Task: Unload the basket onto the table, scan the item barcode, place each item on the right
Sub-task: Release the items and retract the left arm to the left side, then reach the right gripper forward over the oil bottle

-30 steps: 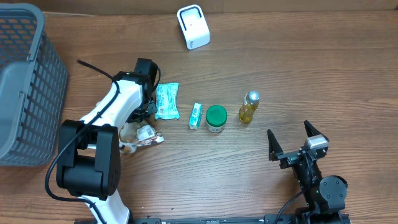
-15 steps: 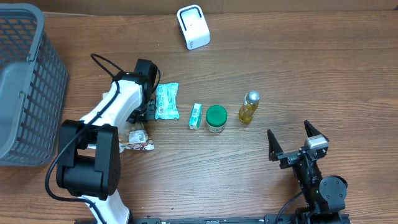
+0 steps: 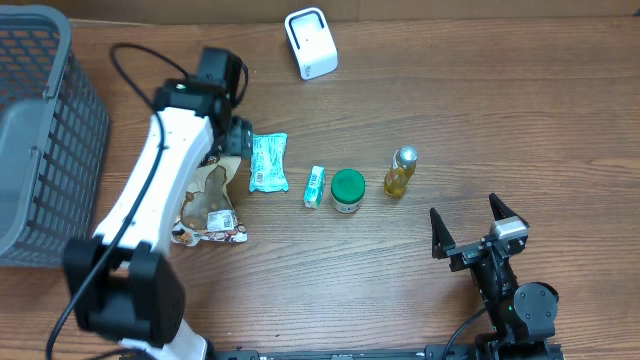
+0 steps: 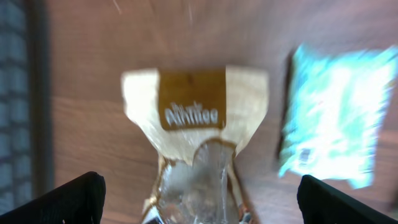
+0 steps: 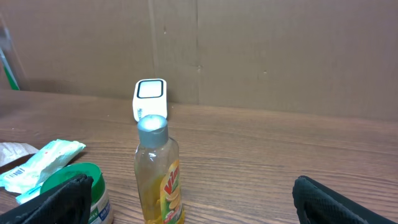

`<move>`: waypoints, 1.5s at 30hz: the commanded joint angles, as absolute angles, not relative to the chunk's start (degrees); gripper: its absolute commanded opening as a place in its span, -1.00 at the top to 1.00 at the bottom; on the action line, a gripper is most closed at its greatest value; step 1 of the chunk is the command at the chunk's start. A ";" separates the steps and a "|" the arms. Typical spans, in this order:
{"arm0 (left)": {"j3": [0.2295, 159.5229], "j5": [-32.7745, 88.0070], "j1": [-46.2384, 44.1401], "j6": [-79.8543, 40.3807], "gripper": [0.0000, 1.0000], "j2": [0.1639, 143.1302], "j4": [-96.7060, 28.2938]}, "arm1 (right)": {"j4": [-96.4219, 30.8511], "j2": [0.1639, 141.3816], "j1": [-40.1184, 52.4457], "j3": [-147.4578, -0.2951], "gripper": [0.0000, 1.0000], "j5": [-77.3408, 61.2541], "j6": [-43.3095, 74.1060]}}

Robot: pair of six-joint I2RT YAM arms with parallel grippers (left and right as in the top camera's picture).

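Note:
A gold-and-white snack bag (image 3: 210, 208) with a clear window lies flat on the wood table, free of any grip. My left gripper (image 3: 232, 140) hangs open just beyond its far end. The left wrist view looks down on the bag (image 4: 194, 112) between the wide-apart black fingertips (image 4: 78, 198), blurred by motion. A white barcode scanner (image 3: 311, 42) stands at the far edge and also shows in the right wrist view (image 5: 150, 98). My right gripper (image 3: 467, 222) rests open and empty near the front right, facing a yellow bottle (image 5: 157, 174).
A teal packet (image 3: 268, 162), a small green-and-white tube (image 3: 315, 186), a green-lidded jar (image 3: 347, 190) and the yellow bottle (image 3: 400, 172) lie in a row mid-table. A grey mesh basket (image 3: 40, 130) fills the left side.
My left gripper opened and let go of the snack bag, which now lies spread on the table. The left arm swung up and toward the far side.

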State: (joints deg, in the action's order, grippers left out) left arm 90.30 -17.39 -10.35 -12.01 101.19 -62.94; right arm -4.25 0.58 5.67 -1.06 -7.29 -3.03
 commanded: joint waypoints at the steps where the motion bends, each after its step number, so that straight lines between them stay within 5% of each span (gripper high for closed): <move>1: 95.44 -17.98 -8.05 -12.86 -0.99 95.02 -61.71 | -4.03 0.19 5.72 -0.45 -1.00 -7.62 -2.98; 19: 96.57 -16.05 13.67 -11.81 -0.99 92.16 -58.59 | -4.01 0.19 5.72 -0.45 -1.00 -7.62 -2.98; 45: 96.57 -16.05 14.24 -11.81 -0.99 92.16 -58.54 | -4.01 0.19 5.72 -0.45 -1.00 -7.62 -2.98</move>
